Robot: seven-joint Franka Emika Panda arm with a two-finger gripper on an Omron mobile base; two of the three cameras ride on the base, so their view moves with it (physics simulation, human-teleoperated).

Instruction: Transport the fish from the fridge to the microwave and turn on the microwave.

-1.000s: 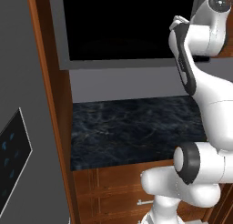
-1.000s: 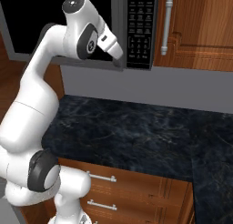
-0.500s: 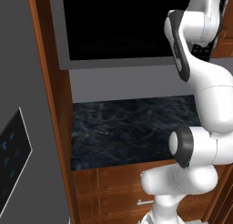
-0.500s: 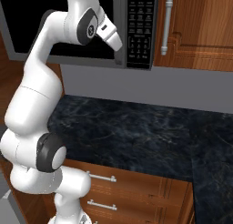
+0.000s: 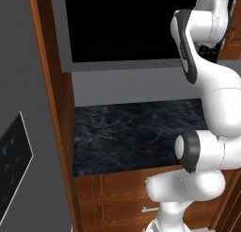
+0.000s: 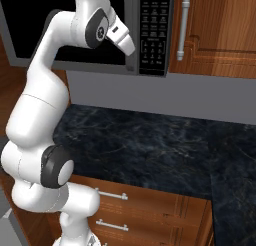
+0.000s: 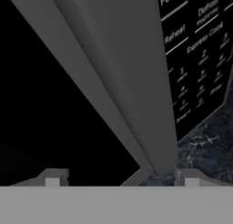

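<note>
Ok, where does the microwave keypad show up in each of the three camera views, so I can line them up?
Left base view: I cannot make the keypad out; the arm covers the microwave's right end.
Right base view: the keypad is top centre, right of the dark door, just beyond the hand.
Hand view: the keypad fills the upper right, tilted.
Shared landmark: the dark marbled counter below the microwave.

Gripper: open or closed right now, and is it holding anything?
Gripper: open, nothing between the fingertips, up against the grey frame of the microwave beside its keypad.
</note>
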